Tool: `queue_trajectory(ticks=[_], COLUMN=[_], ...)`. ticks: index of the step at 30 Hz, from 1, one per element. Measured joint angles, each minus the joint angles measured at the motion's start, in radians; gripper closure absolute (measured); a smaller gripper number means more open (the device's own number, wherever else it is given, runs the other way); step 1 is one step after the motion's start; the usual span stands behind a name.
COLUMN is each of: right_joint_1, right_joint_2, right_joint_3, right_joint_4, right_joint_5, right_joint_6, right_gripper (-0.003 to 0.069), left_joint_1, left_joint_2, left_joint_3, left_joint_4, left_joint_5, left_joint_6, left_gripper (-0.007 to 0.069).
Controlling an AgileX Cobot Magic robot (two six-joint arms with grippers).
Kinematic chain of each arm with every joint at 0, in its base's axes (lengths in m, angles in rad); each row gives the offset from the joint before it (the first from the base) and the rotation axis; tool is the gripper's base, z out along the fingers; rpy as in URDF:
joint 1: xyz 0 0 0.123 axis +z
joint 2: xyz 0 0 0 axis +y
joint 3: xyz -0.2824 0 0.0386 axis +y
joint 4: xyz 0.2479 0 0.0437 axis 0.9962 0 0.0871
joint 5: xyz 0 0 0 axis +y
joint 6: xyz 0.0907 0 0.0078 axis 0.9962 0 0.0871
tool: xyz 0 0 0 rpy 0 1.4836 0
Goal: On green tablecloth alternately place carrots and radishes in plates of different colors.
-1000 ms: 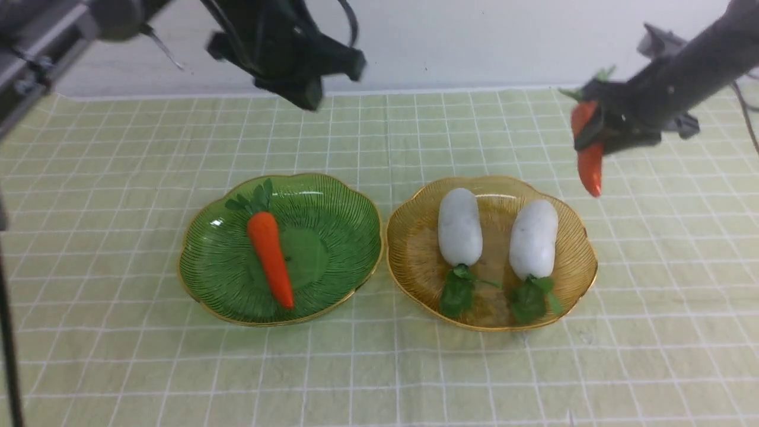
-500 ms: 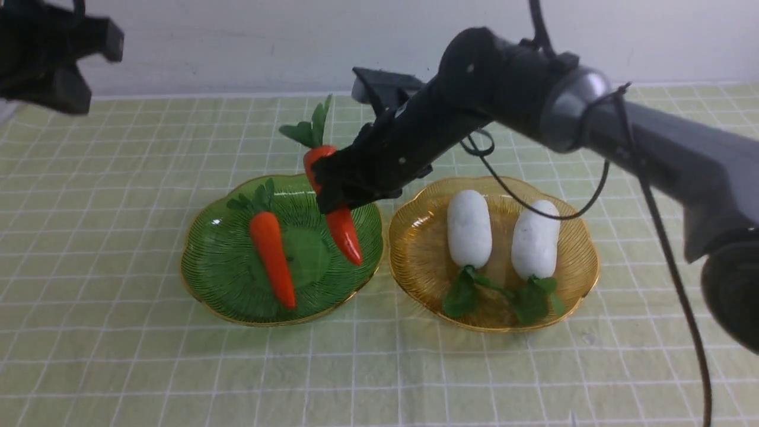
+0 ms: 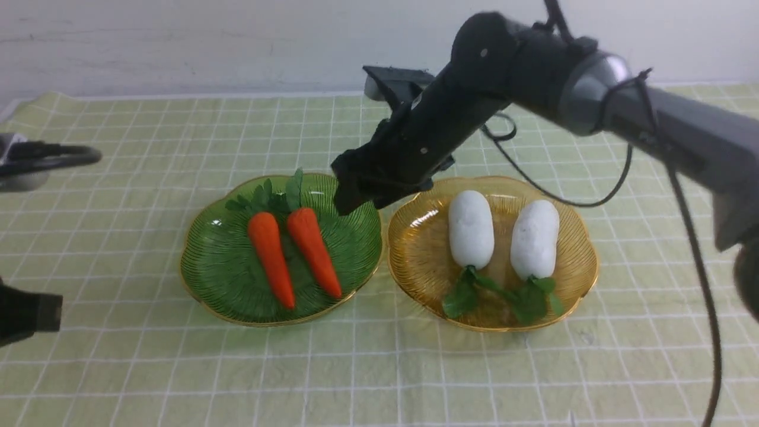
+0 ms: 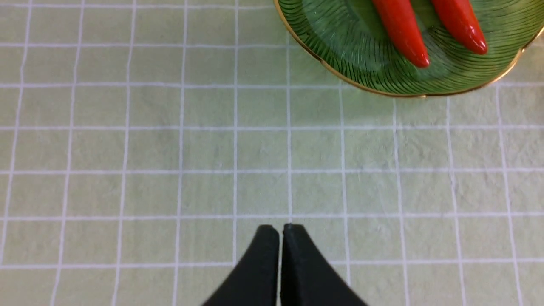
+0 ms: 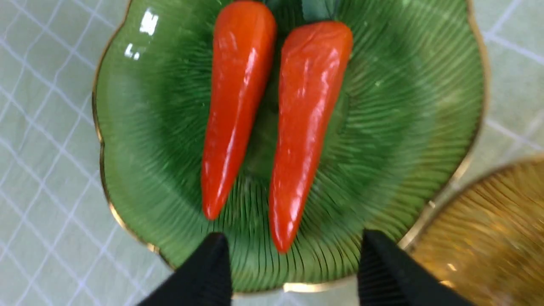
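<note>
Pale green tablecloth (image 3: 118, 356) with a white grid is spread under two plates set just beside each other. Both carrots (image 3: 271, 258) are laid side by side in the green plate (image 3: 207, 261), and both radishes (image 3: 471, 228) in the amber plate (image 3: 415, 261). The right gripper (image 5: 293, 259) is partly open over the green plate, touching neither carrot. The left gripper (image 4: 280, 231) is pressed shut over bare cloth, near the green plate's rim.

Plain off-white wall (image 3: 178, 59), faint horizontal seam (image 3: 118, 38) across the wall's upper part, pale strip (image 3: 178, 95) along the wall's foot, soft even light
</note>
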Motion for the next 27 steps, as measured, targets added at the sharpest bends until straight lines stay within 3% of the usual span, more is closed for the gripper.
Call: queue_trajectory(ticks=[3,5,9,14,20,21,24,27], right_joint_1=[-0.031,-0.052,-0.090,-0.108,-0.108,-0.108,-0.108,-0.108], right_joint_2=[-0.117,-0.202,-0.393,-0.746,-1.158,-1.332,-1.636,-1.889], right_joint_3=[-0.006,-0.008,0.000,0.170,0.537,0.757,1.112,1.371], right_joint_4=[-0.068,-0.110,-0.222,-0.358,-0.392,-0.401,-0.407,-0.409], right_joint_5=[0.028,0.034,0.043,-0.004,-0.287,-0.478,-0.831,-1.028], right_joint_6=[-0.001,0.012,0.068,0.154,0.211,0.226,0.234,0.240], right_gripper=[0.0562,0.0626,0.0666,0.0671,0.0674,0.0673,0.0673,0.0673], left_joint_1=[0.000,0.000,0.000,0.000,0.000,0.000,0.000,0.000], left_joint_2=[-0.082,-0.138,-0.246,-0.385,-0.476,-0.491,-0.515,-0.531], left_joint_3=[0.029,0.037,0.052,0.073,0.111,0.118,0.127,0.127], left_joint_4=[-0.001,-0.002,-0.003,-0.036,-0.087,-0.095,-0.108,-0.130], left_joint_5=[0.003,0.006,0.007,0.015,0.031,0.032,0.032,0.032], left_joint_6=[0.000,0.000,0.009,0.089,0.136,0.136,0.136,0.136], left_gripper=[0.0632,0.0632,0.0632,0.0632,0.0632,0.0632,0.0633,0.0633])
